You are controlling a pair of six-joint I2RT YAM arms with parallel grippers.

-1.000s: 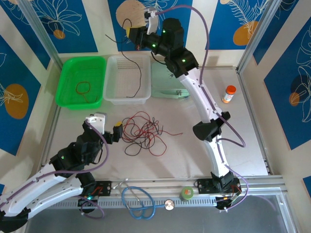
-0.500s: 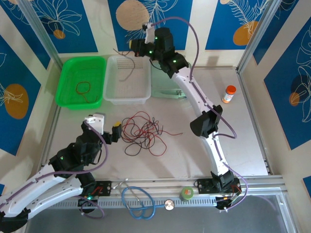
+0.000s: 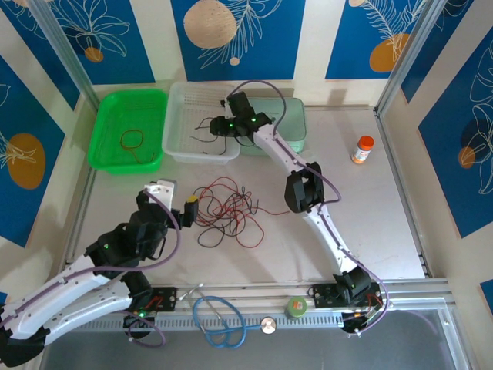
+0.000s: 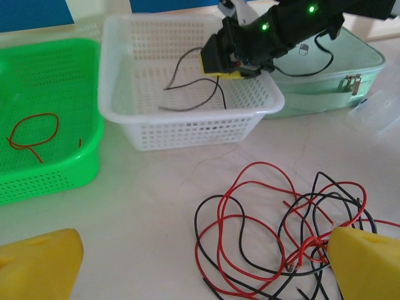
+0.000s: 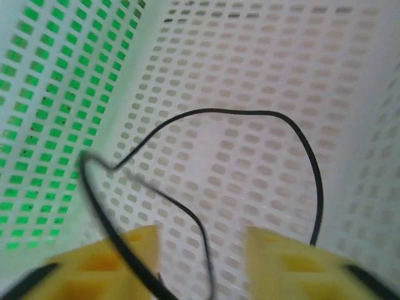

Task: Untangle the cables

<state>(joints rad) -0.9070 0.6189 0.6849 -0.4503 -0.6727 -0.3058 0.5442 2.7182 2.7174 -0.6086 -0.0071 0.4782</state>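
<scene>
A tangle of red and black cables lies mid-table, and in the left wrist view its loops spread between my yellow fingertips. My left gripper is open just left of the tangle, holding nothing. Down inside the white basket my right gripper has its jaws apart. A loose black cable curls on the basket floor, crosses the left finger and passes through the gap. One red cable lies coiled in the green basket.
A mint case sits right of the white basket. An orange bottle stands at the right. A light-blue stethoscope and a green roll lie on the front rail.
The right arm came down from high at the back into the white basket with the black cable, and its jaws opened. The left gripper edged slightly toward the tangle.
</scene>
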